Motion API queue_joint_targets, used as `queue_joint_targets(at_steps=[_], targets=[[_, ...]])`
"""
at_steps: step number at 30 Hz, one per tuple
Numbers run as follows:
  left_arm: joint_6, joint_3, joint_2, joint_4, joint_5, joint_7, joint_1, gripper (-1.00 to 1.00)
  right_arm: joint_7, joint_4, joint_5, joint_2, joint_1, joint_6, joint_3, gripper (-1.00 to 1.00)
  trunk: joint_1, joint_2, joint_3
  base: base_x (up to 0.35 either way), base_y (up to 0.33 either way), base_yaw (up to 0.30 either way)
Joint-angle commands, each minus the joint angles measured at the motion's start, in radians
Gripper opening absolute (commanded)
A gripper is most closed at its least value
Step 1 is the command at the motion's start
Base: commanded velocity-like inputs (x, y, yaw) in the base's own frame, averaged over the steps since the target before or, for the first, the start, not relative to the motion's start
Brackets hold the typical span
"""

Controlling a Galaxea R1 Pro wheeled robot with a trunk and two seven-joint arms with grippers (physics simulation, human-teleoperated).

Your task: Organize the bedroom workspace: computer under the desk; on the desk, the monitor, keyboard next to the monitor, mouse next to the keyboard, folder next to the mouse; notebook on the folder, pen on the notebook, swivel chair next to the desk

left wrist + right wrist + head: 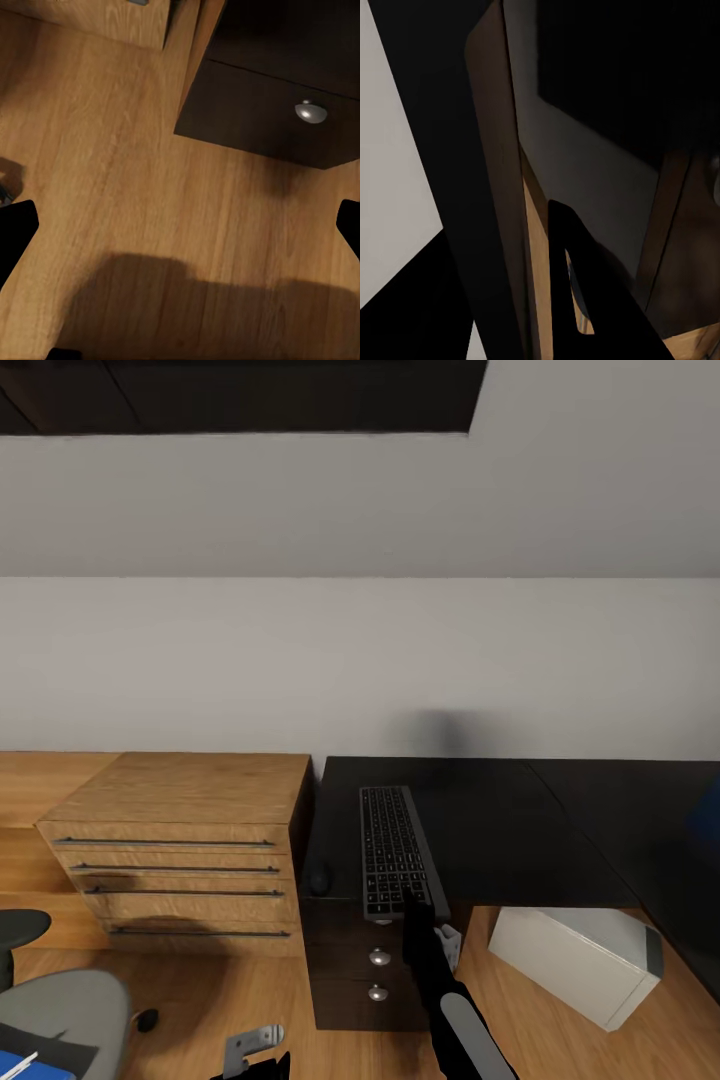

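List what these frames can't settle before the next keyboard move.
- Right gripper: head view shows it at the near end of the keyboard, but whether it grips is unclear; the right wrist view is too dark.
- Folder: cut off by the head view's bottom-left corner on the swivel chair.
- Computer: partly hidden under the desk.
- Left gripper: dark fingertips sit at the left wrist view's edges, apparently open.

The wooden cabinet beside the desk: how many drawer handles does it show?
4. The wooden cabinet has four long dark handles on its front, one below another: top, second, third, lowest. None appears hidden.
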Motion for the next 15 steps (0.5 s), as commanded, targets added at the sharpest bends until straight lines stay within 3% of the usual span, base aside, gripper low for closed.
queue_joint_targets(at_steps=[1, 8, 9, 15], targets=[[0.002, -0.004, 0.001, -0.002, 0.007, 0.008, -0.001, 1.00, 0.004, 0.001, -0.010, 0.000, -0.001, -0.005, 0.003, -1.00, 0.000, -0.001, -0.001, 0.004, 0.000, 0.000], [0.002, -0.004, 0.001, -0.002, 0.006, 0.008, -0.001, 1.00, 0.002, 0.001, -0.010, 0.000, -0.001, -0.005, 0.002, -1.00, 0.000, -0.001, -0.001, 0.001, 0.000, 0.000], [0.002, -0.004, 0.001, -0.002, 0.006, 0.008, -0.001, 1.00, 0.002, 0.001, -0.010, 0.000, -0.001, -0.005, 0.003, 1.00, 0.000, -0.001, -0.001, 0.000, 0.000, 0.000], [0.001, -0.004, 0.001, -0.002, 0.005, 0.007, -0.001, 1.00, 0.003, 0.001, -0.010, 0.000, 0.000, -0.005, 0.003, 1.00, 0.000, -0.001, -0.001, 0.000, 0.000, 0.000]])
